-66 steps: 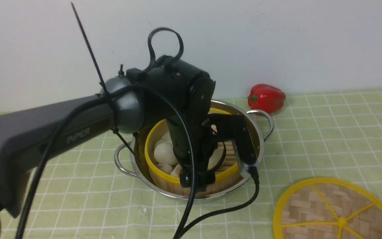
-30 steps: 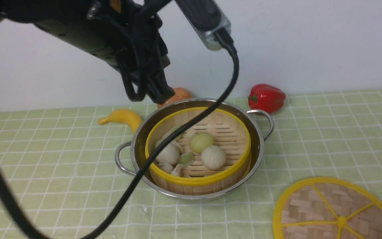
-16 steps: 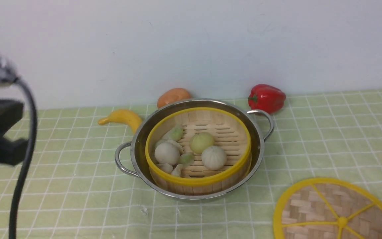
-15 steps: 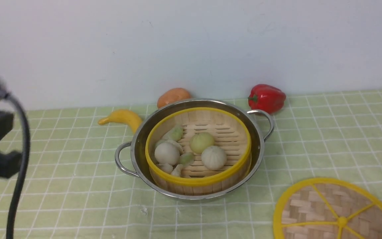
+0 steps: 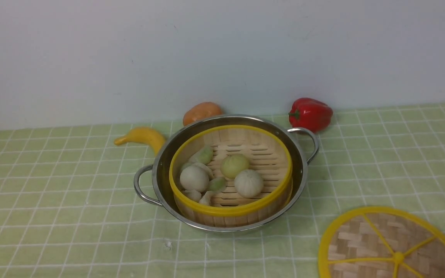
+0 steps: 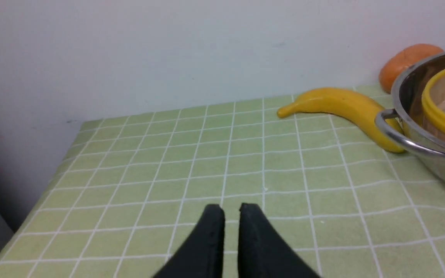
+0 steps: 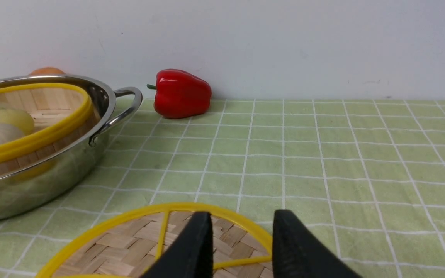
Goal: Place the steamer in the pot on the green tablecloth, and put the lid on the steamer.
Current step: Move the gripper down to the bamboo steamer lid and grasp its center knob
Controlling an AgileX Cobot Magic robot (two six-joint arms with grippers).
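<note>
lid (image 5: 384, 235): flat on green tablecloth (image 5: 72, 216), robot's right of pot (image 5: 301, 185) | nearer: right arm | right jaws: spread apart, gripping nothing | left jaws: narrow gap, hold nothing | judged next: right jaws to lid rim, then leftward onto steamer (image 5: 230, 210)

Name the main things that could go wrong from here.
The steamer sits inside the pot with its top uncovered, so a lid set down off-centre might tip in onto the buns. The lid lies flat on the green tablecloth, so the right claw may struggle to get under its rim. Bumping a pot handle could shift both pot and steamer.
</note>
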